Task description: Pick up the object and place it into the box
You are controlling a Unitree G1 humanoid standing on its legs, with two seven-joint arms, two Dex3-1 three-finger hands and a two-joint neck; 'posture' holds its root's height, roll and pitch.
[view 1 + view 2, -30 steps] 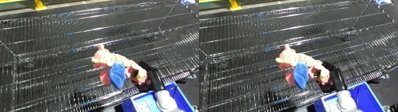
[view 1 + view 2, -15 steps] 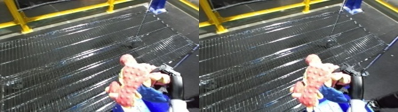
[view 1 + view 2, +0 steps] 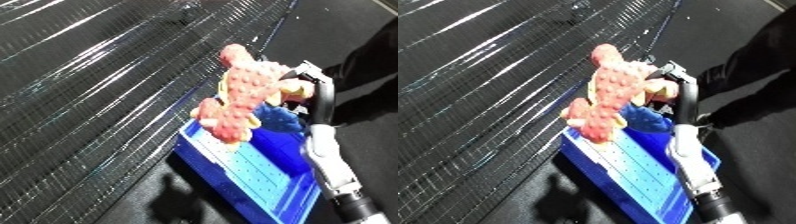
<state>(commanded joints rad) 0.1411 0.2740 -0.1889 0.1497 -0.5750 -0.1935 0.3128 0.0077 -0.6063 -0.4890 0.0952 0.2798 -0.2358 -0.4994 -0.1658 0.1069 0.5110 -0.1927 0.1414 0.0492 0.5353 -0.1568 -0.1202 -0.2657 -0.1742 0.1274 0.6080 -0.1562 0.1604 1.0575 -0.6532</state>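
1. The worktop point(image 3: 98, 85), a dark wire-mesh surface, fills the left of the view and carries nothing here; it slopes off because the head is tilted down toward the bin.
2. The blue bin point(image 3: 258, 175) sits just beside the mesh edge, lower than it, its pale perforated floor open to receive a drop.
3. The object, a pink knobbly soft toy point(image 3: 238, 97) with yellow and blue parts, hangs over the bin's far end, clear of the mesh, so letting go should land it inside.
4. The right robot hand point(image 3: 306, 89) is clasped around the toy's upper right side, carrying it from above so the body dangles free.
5. The left robot hand shows in neither view.
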